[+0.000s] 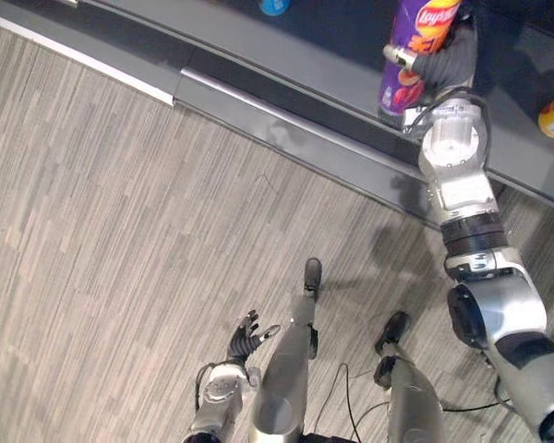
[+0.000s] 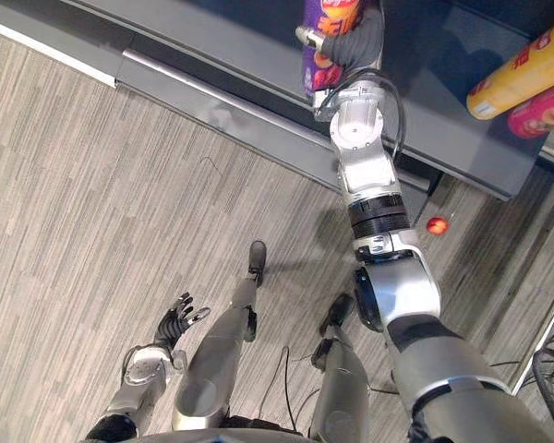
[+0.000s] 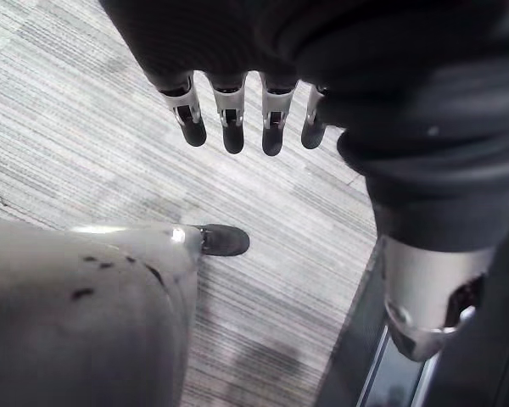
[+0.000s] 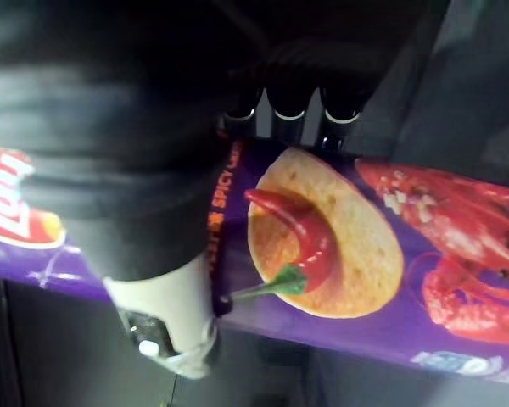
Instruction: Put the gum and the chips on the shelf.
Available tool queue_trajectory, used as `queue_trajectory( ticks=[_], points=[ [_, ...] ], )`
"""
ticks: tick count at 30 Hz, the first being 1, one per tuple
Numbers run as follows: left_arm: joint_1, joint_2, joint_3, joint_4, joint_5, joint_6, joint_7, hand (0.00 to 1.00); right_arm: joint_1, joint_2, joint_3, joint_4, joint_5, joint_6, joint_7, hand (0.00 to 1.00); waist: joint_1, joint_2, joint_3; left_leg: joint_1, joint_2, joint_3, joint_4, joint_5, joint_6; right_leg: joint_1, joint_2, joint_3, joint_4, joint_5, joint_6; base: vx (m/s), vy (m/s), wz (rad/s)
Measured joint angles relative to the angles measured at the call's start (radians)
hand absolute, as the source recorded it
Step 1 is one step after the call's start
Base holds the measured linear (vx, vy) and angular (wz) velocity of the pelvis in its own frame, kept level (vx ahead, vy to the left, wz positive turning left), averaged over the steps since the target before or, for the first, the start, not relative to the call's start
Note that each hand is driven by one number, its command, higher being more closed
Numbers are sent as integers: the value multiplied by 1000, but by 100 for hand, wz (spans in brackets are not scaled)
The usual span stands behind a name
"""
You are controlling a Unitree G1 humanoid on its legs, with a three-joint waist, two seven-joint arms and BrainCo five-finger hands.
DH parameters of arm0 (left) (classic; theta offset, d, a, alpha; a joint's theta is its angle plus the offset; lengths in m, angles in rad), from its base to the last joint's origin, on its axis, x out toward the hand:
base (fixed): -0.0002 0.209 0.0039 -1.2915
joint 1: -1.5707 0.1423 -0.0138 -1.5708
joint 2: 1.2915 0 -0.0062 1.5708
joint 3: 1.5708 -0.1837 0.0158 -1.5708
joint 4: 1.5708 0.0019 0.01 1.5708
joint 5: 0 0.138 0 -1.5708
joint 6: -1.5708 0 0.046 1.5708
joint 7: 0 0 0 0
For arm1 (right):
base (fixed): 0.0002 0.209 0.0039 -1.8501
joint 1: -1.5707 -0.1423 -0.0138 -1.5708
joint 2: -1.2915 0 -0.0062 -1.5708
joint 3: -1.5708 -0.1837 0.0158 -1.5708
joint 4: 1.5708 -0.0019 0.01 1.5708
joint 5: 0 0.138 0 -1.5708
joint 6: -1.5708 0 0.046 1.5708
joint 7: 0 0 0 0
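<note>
- The right hand [image 1: 441,66] is reached out over the shelf [image 1: 249,41], with its fingers and thumb wrapped round the purple chips can [image 1: 414,41].
- The chips can stands roughly upright close to the shelf's front edge. Whether its base already rests on the shelf or hangs just above it cannot be told.
- By my reading the chips are at the placing stage: brought to the shelf but not yet let go.
- The left hand [image 1: 244,338] hangs low at the robot's side over the floor [image 1: 120,231], fingers straight and relaxed, holding nothing.
- The gum cannot be picked out with certainty. A small blue round thing [image 1: 273,5] sits further back on the shelf, and it may or may not be the gum.
- A yellow can [image 2: 524,69] and a pink can [image 2: 545,111] stand upright, just beside each other, toward the shelf's right end.
- A small red ball [image 2: 437,224] lies on the floor below the shelf's front edge.
- Left to do, as I judge it: release the chips can, then deal with the gum if it is not shelved.
</note>
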Motion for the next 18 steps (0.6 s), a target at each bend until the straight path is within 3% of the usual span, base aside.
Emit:
queue_trajectory(
  ticks=[3, 7, 18],
  points=[
    [-22, -1, 0, 5, 0, -10, 25, 0, 8, 27, -25, -50, -120, 0, -71, 100, 2, 5, 3, -30, -1, -12, 0, 15, -18, -39, -1, 2, 21, -2, -2, 9, -2, 1],
    [-28, -3, 1, 8, -1, -12, 35, 0, 49, 38, -38, -68, -164, 4, -113, 100, 3, 8, 8, -44, -6, -31, 0, 15, -18, -69, -12, 5, 65, -24, 0, -5, 4, 2],
    [-52, -17, 4, 6, -38, -25, 37, 0, 69, 36, -37, -160, -163, 3, -141, 100, 23, 19, 14, -104, -2, -37, 0, 9, -24, -176, -29, 25, 155, -45, -1, -9, 0, -2]
  ],
)
